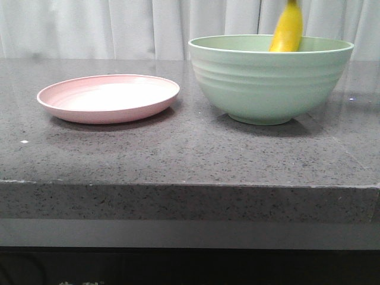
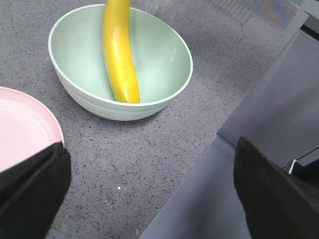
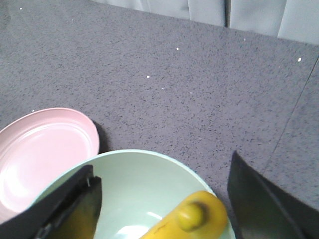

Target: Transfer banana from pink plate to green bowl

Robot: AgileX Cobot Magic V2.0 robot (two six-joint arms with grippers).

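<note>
banana (image 1: 287, 28) in green bowl (image 1: 270, 83), below right gripper (image 3: 162, 199) | pink plate (image 1: 108, 97) left of bowl, apart | both on table (image 1: 178, 154)

We see a banana (image 1: 287, 28) standing steeply in our green bowl (image 1: 270, 80), pink plate (image 1: 108, 97) bare beside it, grey countertop (image 1: 178, 154).

We find all three views evenly and brightly lit, the light falling from above. In the front view the pink plate (image 1: 108, 98) and green bowl (image 1: 270, 77) cast soft, short shadows on the desk (image 1: 178, 154), and the banana (image 1: 287, 28) shows motion blur at its upper end. The plate's centre glares nearly white. In the wrist views the dark fingers of the left tool (image 2: 149, 199) and right tool (image 3: 162, 209) sit close and out of focus. Small specks glint on the desk.
</note>
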